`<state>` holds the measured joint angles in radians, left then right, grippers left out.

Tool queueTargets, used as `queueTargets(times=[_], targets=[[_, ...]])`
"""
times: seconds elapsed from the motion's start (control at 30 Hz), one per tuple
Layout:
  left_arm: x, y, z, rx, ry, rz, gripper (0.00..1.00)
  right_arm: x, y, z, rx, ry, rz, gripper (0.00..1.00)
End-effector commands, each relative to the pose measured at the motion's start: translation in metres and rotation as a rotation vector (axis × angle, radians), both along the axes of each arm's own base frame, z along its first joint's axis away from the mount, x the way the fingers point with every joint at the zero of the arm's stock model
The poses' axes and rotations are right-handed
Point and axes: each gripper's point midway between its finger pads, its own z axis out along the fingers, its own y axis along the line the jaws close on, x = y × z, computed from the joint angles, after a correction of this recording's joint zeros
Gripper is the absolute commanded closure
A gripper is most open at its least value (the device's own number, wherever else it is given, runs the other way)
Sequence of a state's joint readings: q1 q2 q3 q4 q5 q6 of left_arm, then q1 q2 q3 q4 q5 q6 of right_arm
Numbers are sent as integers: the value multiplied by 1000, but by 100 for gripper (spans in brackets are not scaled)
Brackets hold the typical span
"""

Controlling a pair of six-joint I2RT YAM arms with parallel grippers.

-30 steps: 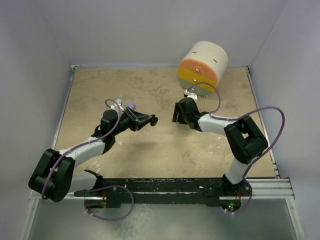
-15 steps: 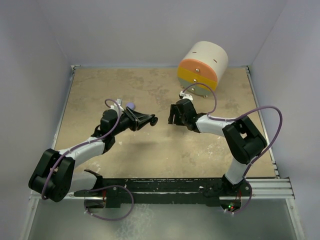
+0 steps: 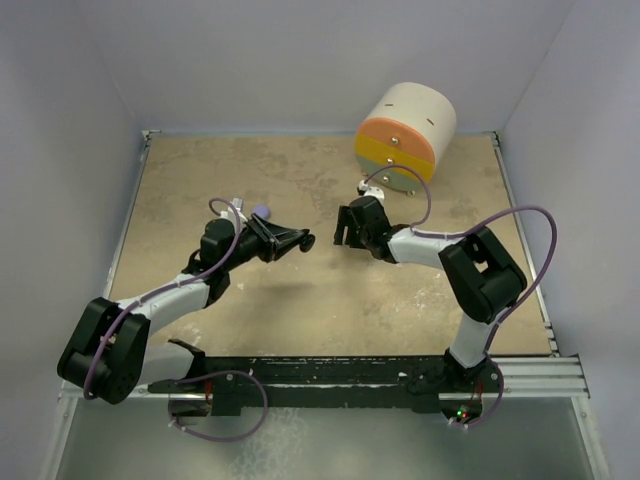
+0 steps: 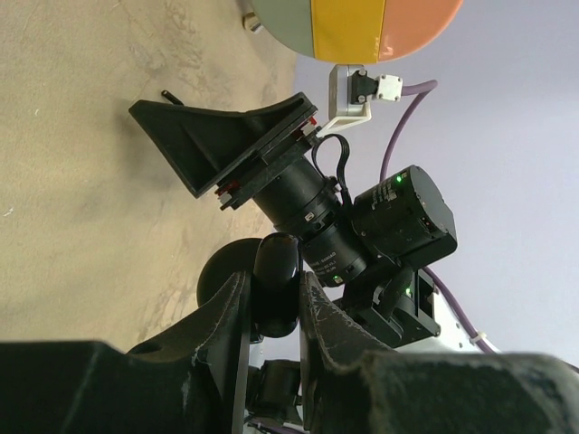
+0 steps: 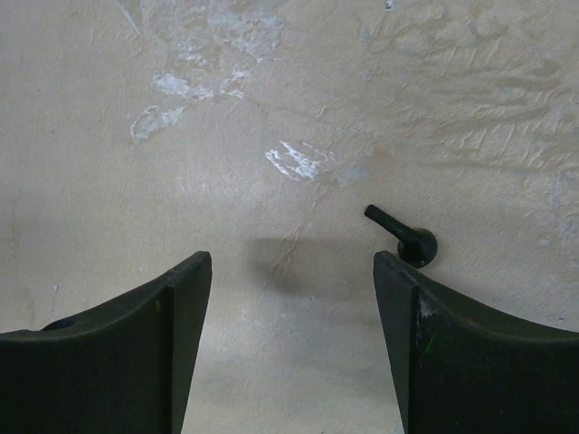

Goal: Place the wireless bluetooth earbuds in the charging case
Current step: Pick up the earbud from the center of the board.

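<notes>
My left gripper [image 3: 303,241] is shut on a small black rounded charging case [image 3: 310,241], held above the table's middle; the left wrist view shows the case [image 4: 276,262] pinched between the fingers [image 4: 330,316]. My right gripper [image 3: 343,229] is open and empty, pointing down, just right of the case. In the right wrist view the black earbud [image 5: 404,237] lies on the table right by the tip of the right finger [image 5: 425,307], outside the gap. Its stem also shows in the left wrist view [image 4: 169,93]. A small pale lilac bit [image 3: 262,211] lies by the left wrist.
A large cream cylinder with an orange and yellow face [image 3: 403,131] lies at the back right, just behind the right gripper. Pale walls enclose the tan table [image 3: 300,300] on three sides. A black rail [image 3: 330,375] runs along the near edge.
My right gripper has moved a little to the left, closer to the held case. The left arm and the case have not moved.
</notes>
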<state>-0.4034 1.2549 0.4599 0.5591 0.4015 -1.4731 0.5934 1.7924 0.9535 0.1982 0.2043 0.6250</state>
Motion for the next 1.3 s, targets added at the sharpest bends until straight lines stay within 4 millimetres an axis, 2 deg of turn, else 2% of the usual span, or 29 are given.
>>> queueTargets(times=[0.0, 0.23, 0.47, 0.73, 0.93, 1.27], targets=[[4, 0, 21, -17, -78, -10, 100, 3, -18, -6, -45, 20, -77, 25], [4, 0, 20, -17, -76, -7, 100, 10, -38, -6, -67, 7, -144, 23], [3, 1, 21, -14, -78, -6, 100, 21, -40, 3, -75, -14, -140, 24], [2, 2, 19, -12, -77, -5, 100, 19, -51, 10, -127, -19, -156, 24], [1, 2, 20, -18, -79, -6, 100, 21, -61, 0, -237, 18, -144, 26], [0, 5, 21, -20, -80, 2, 100, 24, -65, -17, -351, 74, -79, 41]])
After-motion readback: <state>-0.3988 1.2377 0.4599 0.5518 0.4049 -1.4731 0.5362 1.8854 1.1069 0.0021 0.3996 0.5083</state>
